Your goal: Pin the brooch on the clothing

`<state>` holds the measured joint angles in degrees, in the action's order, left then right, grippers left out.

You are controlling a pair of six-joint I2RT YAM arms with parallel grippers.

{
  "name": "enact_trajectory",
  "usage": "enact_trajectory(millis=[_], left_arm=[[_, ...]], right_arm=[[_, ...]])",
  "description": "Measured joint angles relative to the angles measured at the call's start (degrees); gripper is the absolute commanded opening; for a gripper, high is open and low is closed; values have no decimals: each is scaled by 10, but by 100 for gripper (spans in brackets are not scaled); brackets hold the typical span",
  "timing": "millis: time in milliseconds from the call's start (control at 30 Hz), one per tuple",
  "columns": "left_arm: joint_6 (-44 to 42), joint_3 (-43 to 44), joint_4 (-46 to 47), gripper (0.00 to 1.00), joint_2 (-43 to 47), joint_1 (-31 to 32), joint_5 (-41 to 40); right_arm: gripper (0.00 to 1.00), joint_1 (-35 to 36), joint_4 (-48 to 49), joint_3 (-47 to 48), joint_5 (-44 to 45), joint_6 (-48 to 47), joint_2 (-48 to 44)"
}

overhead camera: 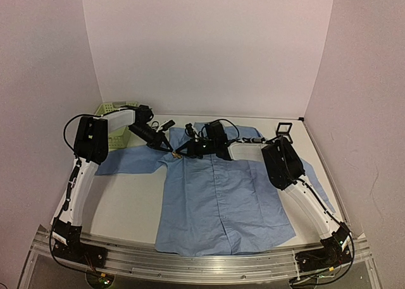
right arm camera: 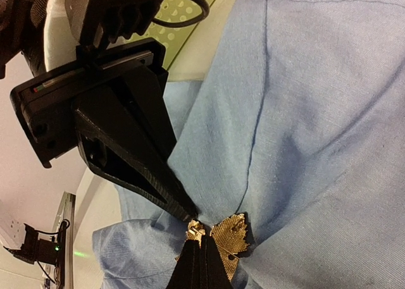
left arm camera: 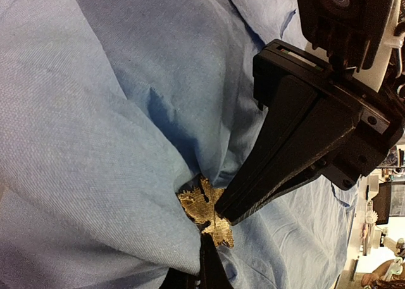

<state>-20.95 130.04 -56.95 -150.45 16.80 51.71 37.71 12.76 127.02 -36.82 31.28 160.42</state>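
The clothing (overhead camera: 218, 197), a light blue shirt, lies spread flat on the table with its collar at the far end. The brooch (overhead camera: 177, 154) is a tiny golden leaf-shaped piece near the collar's left side, with fabric bunched around it (left arm camera: 201, 207) (right arm camera: 233, 235). My left gripper (overhead camera: 171, 150) comes in from the left and my right gripper (overhead camera: 181, 153) from the right, tips almost meeting at the brooch. In the left wrist view my left gripper (left arm camera: 211, 238) is shut at the brooch's lower edge. My right gripper (right arm camera: 202, 231) is shut on its clasp side.
A pale green basket (overhead camera: 112, 121) stands at the back left behind the left arm. A small black square frame (overhead camera: 284, 129) sits at the back right by the shirt's sleeve. White walls close the table on three sides.
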Motion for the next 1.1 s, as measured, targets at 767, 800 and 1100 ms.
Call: enact_trajectory(millis=[767,800,1100], left_arm=[[-1,0,0,0,0,0,-10],[-1,0,0,0,0,0,-10],[-1,5,0,0,0,2,-10]], right_arm=[[0,-5,2,34,0,70,19],[0,-5,2,38,0,73,21],[0,-4,2,50,9,93,28]])
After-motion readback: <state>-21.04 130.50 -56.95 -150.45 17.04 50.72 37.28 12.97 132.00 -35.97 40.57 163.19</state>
